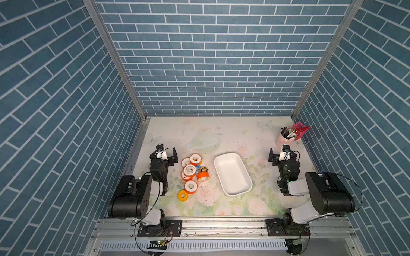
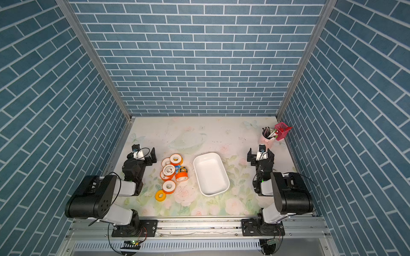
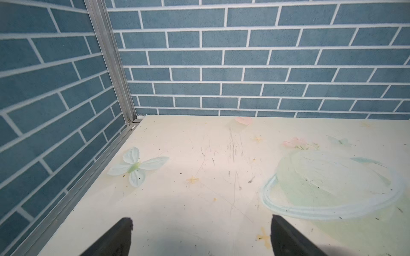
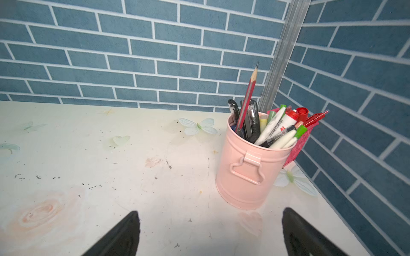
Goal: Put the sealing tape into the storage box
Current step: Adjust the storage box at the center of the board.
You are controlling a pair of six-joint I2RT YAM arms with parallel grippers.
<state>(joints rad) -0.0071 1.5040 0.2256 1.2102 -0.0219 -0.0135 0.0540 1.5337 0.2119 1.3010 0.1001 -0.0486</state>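
Both top views, sealing tape (image 1: 190, 170) near gaping left pincer (image 1: 163, 153), storage box (image 1: 233, 175) mid-table, right pincer (image 1: 283, 154) gaping.

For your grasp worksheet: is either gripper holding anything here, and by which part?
Nothing is held: the left gripper and right gripper are both open and empty.

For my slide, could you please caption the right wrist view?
Right claw open, facing the pink cup of pens by the brick wall.
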